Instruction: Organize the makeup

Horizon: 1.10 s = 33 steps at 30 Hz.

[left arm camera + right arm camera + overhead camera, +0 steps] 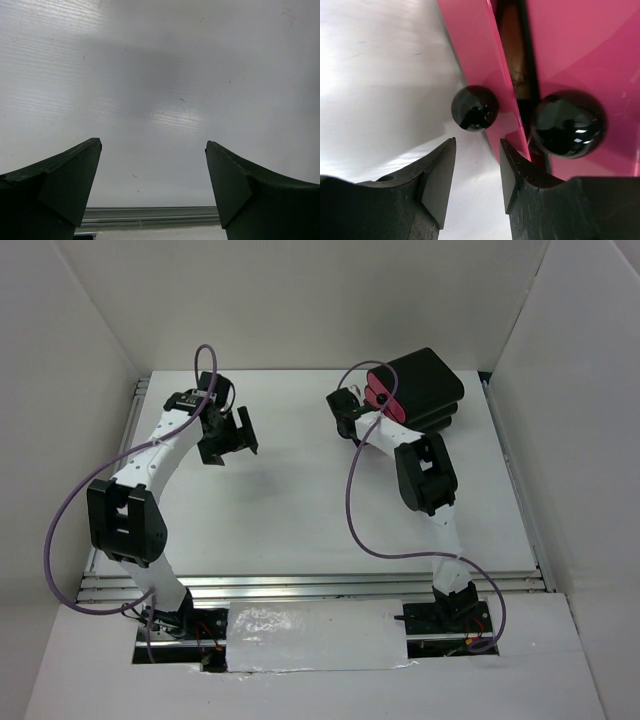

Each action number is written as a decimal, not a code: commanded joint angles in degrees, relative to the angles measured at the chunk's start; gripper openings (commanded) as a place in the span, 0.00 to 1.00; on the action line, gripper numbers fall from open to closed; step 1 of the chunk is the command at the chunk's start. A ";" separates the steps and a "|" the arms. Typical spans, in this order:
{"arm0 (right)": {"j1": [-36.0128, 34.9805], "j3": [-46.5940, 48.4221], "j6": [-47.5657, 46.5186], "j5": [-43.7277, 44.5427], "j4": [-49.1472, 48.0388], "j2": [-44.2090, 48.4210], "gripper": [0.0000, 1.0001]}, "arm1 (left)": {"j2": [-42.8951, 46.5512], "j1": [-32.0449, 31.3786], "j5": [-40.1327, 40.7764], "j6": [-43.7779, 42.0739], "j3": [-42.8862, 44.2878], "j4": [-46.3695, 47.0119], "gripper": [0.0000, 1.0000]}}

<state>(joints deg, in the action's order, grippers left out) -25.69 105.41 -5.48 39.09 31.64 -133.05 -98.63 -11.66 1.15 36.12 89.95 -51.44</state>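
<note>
Right wrist view: nearest the lens, the two dark fingers (437,190) of the right claw (478,150) fill the bottom edge. They are parted a moderate way with nothing between them. Just beyond the tips sits a small glossy black knob (475,108), apart from both fingers. It belongs to a pink drawer front (470,55). A second pink front (590,50) with a larger-looking knob (568,124) lies to the right. In the dark gap between the fronts shows a tan strip (512,35), probably one of the makeup bottles lying inside a drawer. Its long axis runs up the frame, away from the claw; which end bears the cap I cannot tell. Two risks seem likely. The round, shiny knob may slip out of an off-centre pinch. The right finger, very close to the drawer's edge, may snag it or shove the box.

Left wrist view: the left claw (153,145) is spread wide and empty above the bare white surface (160,75).

Top view: the black box (430,375) stands at the far right of the surface, its pink fronts facing left with the right claw at them. The left claw hovers at the far left, well apart. No makeup shows in this view. A hard pull could drag the light-looking box rather than slide the drawer.
</note>
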 commanded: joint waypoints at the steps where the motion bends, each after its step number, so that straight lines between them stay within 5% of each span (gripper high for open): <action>1: 1.96 -0.29 -0.59 4.06 -2.01 0.60 0.48 | -0.69 0.32 -0.62 -0.88 1.98 -0.33 0.99; 10: 2.23 -1.34 -0.68 5.82 -2.81 1.22 0.49 | -0.51 0.32 -0.62 -1.14 2.25 -0.15 0.99; 19: -2.33 -0.90 4.59 -1.82 0.35 8.15 0.52 | 0.98 0.32 -0.62 0.00 1.28 1.17 0.99; 23: -4.80 0.42 9.51 -8.93 2.11 15.18 0.62 | 3.09 0.32 0.78 0.44 1.01 1.78 0.99; 26: -5.68 -0.29 12.40 -9.73 2.89 20.89 0.81 | 3.97 0.32 3.32 0.36 2.15 0.99 0.99; 27: -5.95 0.76 13.81 -10.08 4.03 23.60 0.97 | 4.15 0.32 4.20 0.27 3.55 -0.05 0.99; 33: -5.95 -0.37 24.10 -18.51 12.82 36.78 1.00 | 5.20 0.41 12.63 -0.87 12.52 -5.50 0.99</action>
<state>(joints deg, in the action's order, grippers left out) -32.23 104.68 11.62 25.54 38.35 -103.31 -97.23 -11.66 7.49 36.18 96.82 -54.28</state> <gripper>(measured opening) 0.998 0.994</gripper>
